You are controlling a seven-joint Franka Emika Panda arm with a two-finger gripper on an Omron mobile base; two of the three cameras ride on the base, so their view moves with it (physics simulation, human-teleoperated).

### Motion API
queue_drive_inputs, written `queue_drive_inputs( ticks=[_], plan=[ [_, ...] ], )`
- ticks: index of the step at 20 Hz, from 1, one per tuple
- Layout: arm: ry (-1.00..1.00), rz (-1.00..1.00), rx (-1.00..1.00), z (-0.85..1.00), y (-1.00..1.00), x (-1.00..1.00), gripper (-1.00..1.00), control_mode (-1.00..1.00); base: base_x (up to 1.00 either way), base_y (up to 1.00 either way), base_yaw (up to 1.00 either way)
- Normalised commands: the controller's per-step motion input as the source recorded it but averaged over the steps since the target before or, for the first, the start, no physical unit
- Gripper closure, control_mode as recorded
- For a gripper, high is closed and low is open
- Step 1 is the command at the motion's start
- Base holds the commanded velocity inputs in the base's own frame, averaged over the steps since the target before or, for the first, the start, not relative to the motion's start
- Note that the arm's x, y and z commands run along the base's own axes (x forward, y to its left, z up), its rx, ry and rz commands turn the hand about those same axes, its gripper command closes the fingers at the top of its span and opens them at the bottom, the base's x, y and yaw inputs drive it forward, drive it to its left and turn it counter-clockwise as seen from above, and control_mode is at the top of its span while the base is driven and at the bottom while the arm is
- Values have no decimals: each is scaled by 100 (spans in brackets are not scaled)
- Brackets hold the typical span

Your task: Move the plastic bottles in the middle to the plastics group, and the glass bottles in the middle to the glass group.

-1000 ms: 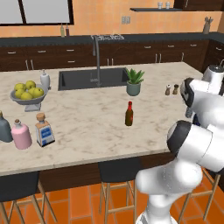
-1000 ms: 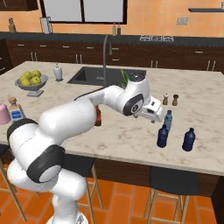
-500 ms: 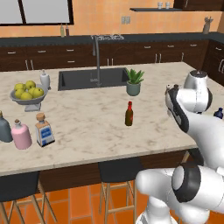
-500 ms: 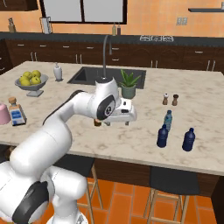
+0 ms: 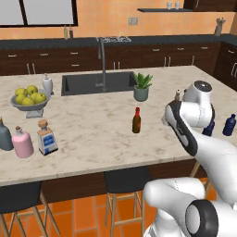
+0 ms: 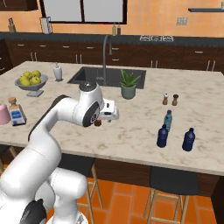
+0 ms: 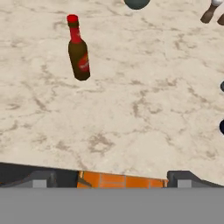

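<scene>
Over the marble counter [image 5: 92, 134], pincer [image 6: 107, 114] hanging low, tips wide apart in the hand view, clamped on nothing.

Straight ahead of the pincer in the hand view, well short of the tips: the brown bottle with red cap [image 7: 78, 54], upright, untouched. Same bottle plain in the left base view, mostly hidden behind the hand in the right base view.

Far off to the pincer's left in the left base view: square clear bottle [image 5: 46, 138] just beside the pink bottle [image 5: 22, 142] and grey-blue bottle [image 5: 4, 136].

Well to the pincer's right in the right base view: navy bottle [image 6: 162, 136] standing near the other navy bottle [image 6: 188, 139] and teal bottle [image 6: 168, 119].

Compared with half a second ago: swung further away from the blue bottles, closer to the brown one.
</scene>
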Motion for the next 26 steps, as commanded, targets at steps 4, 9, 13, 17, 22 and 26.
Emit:
queue_drive_inputs(
  ticks=[4,9,13,17,22,26],
  plan=[
    [-2,-4,2,11,74,21,-100,-100,0,0,0],
    [-8,-10,0,0,71,30,-100,-100,0,0,0],
    [-1,-8,0,0,34,18,-100,-100,0,0,0],
    [0,0,0,-3,5,23,-100,-100,0,0,0],
    [-5,-1,15,-15,0,60,-100,-100,0,0,0],
    [-2,0,3,-10,0,58,-100,-100,0,0,0]
  ],
)
